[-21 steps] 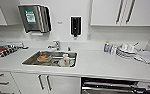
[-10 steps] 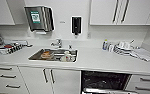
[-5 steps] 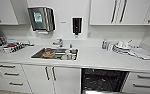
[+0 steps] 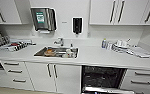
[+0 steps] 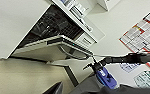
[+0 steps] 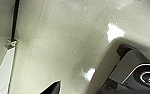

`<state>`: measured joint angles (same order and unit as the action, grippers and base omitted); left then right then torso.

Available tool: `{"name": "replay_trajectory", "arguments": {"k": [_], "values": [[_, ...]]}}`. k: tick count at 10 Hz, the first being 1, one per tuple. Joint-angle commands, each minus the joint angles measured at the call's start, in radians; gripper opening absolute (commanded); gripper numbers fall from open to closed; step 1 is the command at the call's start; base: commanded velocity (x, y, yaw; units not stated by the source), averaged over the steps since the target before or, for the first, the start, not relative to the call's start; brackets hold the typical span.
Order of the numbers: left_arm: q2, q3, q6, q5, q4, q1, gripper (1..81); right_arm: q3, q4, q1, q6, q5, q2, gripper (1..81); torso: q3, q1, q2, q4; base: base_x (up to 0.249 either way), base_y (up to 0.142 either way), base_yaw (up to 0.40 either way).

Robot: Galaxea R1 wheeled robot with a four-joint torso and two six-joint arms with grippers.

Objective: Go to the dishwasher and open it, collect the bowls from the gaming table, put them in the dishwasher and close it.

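The dishwasher (image 4: 102, 77) sits at about five o'clock in the head view, under the white desk (image 4: 96, 57), its door (image 4: 103, 90) dropped open and its dark interior with racks exposed. At roughly nine o'clock from it, set into the desk, lies the steel sink (image 4: 57, 52) with a few items inside and a faucet (image 4: 59, 41) behind it. On the wall at twelve o'clock hang a paper towel dispenser (image 4: 43, 19) and a dark soap dispenser (image 4: 77, 25), with white upper cabinets (image 4: 121, 12) to either side. White dishes (image 4: 122, 44) are stacked on the desk at about two o'clock, and a tray of small things (image 4: 16, 46) rests at nine o'clock. White cabinet doors (image 4: 52, 77) and drawers (image 4: 14, 75) fill the base units. The left wrist view shows the same dishwasher (image 5: 56, 27) with its door (image 5: 53, 46) hanging open above a pale floor (image 5: 21, 77). The right wrist view looks onto speckled pale floor (image 6: 61, 37). Whether either tool is spread or pressed together cannot be told.
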<state>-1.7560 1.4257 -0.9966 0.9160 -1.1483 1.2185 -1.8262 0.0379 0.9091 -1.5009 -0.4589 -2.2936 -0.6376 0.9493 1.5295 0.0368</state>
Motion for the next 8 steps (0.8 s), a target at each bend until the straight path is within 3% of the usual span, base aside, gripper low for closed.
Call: {"name": "replay_trajectory", "arguments": {"k": [1,3,4,6,8], "values": [[0.048,0.005,-0.007,0.012,-0.007,-0.067,81.1,-0.045,-0.016,-0.081,0.007,-0.007,-0.003,81.1,0.000,0.000,0.000,0.000,0.000,0.000,0.000],[0.018,0.060,-0.039,0.012,-0.013,-0.063,81.1,-0.035,-0.006,-0.092,0.026,-0.004,0.006,81.1,0.000,-0.001,0.000,0.000,0.000,0.000,0.000],[-0.007,0.114,-0.062,0.011,-0.024,-0.055,81.1,-0.014,0.028,-0.092,0.100,-0.003,0.014,81.1,0.000,-0.001,0.000,0.000,0.000,0.000,0.000],[-0.088,0.323,-0.120,0.012,-0.051,-0.003,81.1,0.015,0.070,-0.069,0.364,0.017,0.020,81.1,0.000,-0.001,0.001,0.000,0.000,0.000,0.000],[-0.192,0.564,-0.161,0.023,-0.048,0.061,81.1,0.035,0.071,-0.016,0.613,0.042,0.017,81.1,0.000,-0.001,0.000,0.000,0.000,0.000,0.000]]}}
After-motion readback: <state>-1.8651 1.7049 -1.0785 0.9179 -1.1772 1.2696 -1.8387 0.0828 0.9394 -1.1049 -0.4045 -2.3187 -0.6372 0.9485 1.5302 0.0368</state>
